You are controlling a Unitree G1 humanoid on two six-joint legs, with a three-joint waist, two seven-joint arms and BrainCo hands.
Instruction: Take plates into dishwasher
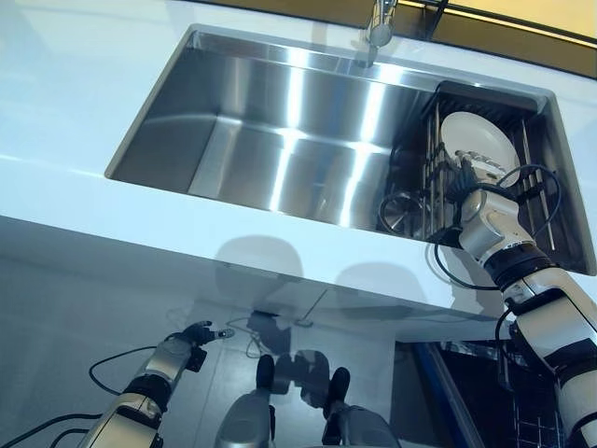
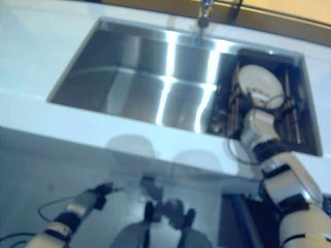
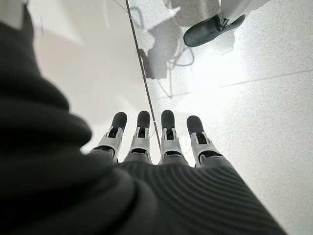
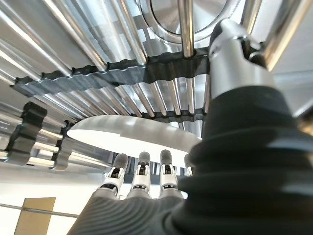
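The white plate (image 1: pixel 478 140) stands in the dark rack (image 1: pixel 536 201) at the sink's (image 1: pixel 280 140) right end; the right robot hand (image 1: pixel 469 177) reaches it, fingers straight, thumb apart; the left robot hand (image 1: pixel 191 334) hangs low beside the floor (image 3: pixel 254 98), fingers extended.

You cannot see the lower part of the round white plate (image 1: pixel 478 140), because the right hand (image 1: pixel 472 179) covers it, and whether the fingers (image 4: pixel 141 169) touch its rim cannot be told. The slatted dark metal rack (image 1: pixel 534 163) runs partly behind the arm. The chrome tap (image 1: pixel 380 28) is cut off by the upper edge.
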